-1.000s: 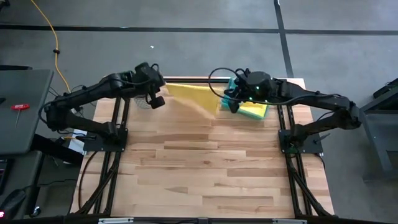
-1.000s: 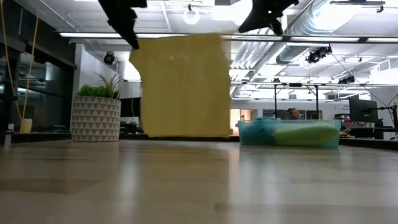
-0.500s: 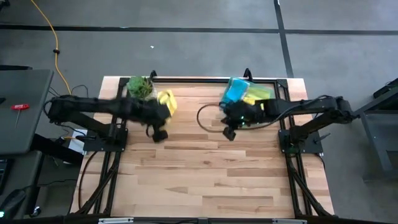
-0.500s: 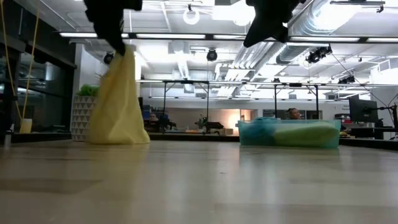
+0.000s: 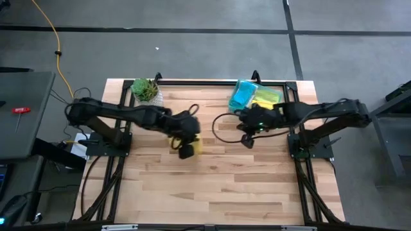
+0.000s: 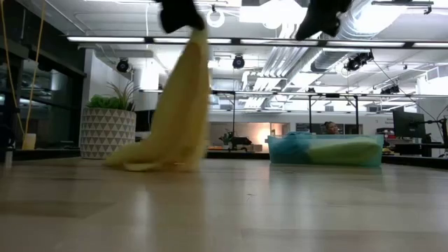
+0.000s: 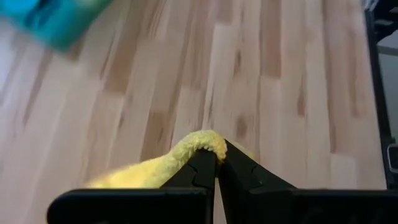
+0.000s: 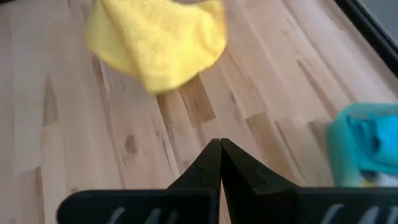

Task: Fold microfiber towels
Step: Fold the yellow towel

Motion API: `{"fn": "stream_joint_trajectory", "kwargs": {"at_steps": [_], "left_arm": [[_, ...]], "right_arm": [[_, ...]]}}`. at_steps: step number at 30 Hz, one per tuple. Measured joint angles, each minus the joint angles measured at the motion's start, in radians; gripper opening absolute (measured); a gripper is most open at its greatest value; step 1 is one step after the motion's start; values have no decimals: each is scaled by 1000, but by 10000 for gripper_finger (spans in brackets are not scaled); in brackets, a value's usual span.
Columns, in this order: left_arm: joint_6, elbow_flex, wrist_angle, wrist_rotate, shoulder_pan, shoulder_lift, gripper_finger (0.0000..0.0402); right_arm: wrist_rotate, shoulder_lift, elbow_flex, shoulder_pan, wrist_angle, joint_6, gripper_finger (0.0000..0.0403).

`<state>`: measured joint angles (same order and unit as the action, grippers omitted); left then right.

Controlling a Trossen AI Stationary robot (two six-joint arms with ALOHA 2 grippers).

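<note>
A yellow microfiber towel (image 6: pixel 180 105) hangs from my left gripper (image 6: pixel 183 15) over the middle of the table. The high view shows only bits of this towel (image 5: pixel 196 146) beside the left gripper (image 5: pixel 186 151), which is shut on it. My right gripper (image 5: pixel 248 142) hovers to the right of it, shut and holding nothing. In the right wrist view the towel (image 8: pixel 158 43) lies ahead of the right gripper (image 8: pixel 219 147). More towels, blue and green, lie in the translucent tray (image 5: pixel 255 96) at the far right. My left gripper pinches a bunched bit of the towel's upper edge (image 7: pixel 200 142) between its two fingers. The fingers slant down from the table's left side. The towel hangs slack below them in a narrow drape, and its lower end (image 6: pixel 145 163) trails on the table.
A potted plant (image 5: pixel 146 90) stands at the far left, and in the low view the plant (image 6: pixel 108 129) is behind the towel. The tray (image 6: pixel 325 150) sits at the far right. Bare wood (image 5: pixel 218 192) stretches across the near half of the table.
A second ago the towel hung spread flat between both grippers at the far edge. It has since come free of my right gripper and collapsed into a narrow drape. My left gripper has carried it right and toward the near edge, its lower end dragging. My right gripper has moved nearer.
</note>
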<state>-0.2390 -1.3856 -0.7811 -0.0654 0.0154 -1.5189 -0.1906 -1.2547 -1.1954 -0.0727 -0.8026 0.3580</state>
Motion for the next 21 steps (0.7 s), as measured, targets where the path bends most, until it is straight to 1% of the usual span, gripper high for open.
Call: {"fn": "stream_joint_trajectory", "kwargs": {"at_steps": [2, 5, 8, 10, 13, 15, 18, 21], "left_arm": [[48, -84, 0, 29, 25, -67, 0], [82, -198, -6, 83, 58, -171, 0], [87, -268, -56, 103, 82, -251, 0], [103, -284, -115, 104, 92, -291, 0], [141, -284, -222, 101, 98, -341, 0], [166, -276, -310, 82, 98, -365, 0], [199, -276, -411, 50, 88, -407, 0], [221, -276, -488, 30, 73, -436, 0]], "right_arm": [[2, 41, 0, 0, -36, 3, 0], [40, 90, 0, 0, -87, 33, 0], [54, 115, 0, -1, -121, 83, 0], [53, 116, 0, -6, -148, 112, 0], [34, 96, 0, -21, -185, 113, 3], [34, 71, 0, -33, -192, 106, 11], [34, 26, 0, -49, -191, 68, 36], [34, -27, 0, -53, -180, 38, 74]]}}
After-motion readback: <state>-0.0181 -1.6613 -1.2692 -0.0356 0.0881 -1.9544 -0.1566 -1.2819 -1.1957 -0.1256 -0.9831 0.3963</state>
